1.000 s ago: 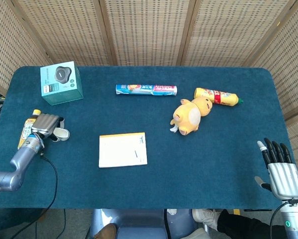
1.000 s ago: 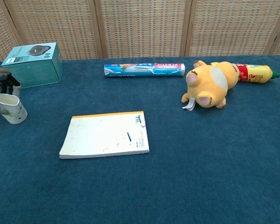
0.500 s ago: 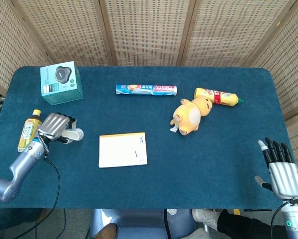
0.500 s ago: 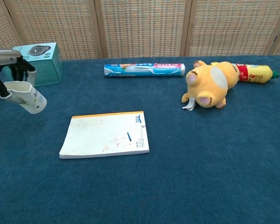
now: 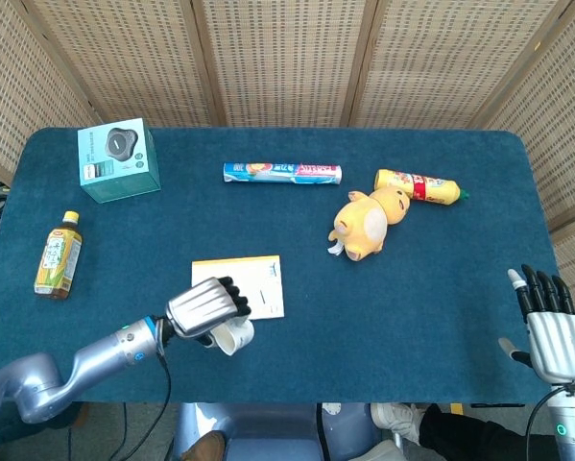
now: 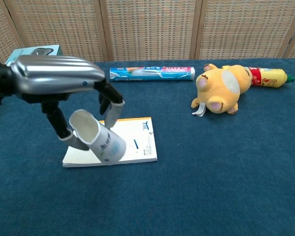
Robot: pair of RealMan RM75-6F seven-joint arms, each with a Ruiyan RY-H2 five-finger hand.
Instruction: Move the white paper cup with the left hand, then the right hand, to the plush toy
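Nearest me, the left hand [image 6: 58, 73] has its fingers [image 6: 113, 110] wrapped round the tilted white paper cup [image 6: 97, 136], carrying it above the white notepad [image 5: 237, 287]. The right hand [image 5: 554, 331] waits empty, fingers spread, probably for its turn. Further off lies the yellow plush toy [image 5: 367, 221] on the blue table [image 5: 412, 307].

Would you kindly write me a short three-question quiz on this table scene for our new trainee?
1. True or false: the left hand holds the white paper cup tilted.
2. What lies directly behind the plush toy? A) teal box B) yellow bottle C) notepad
3. Fill in: the right hand holds ____.

Key: 1 true; 2 B, the yellow bottle; 3 nothing, its fingers are apart.
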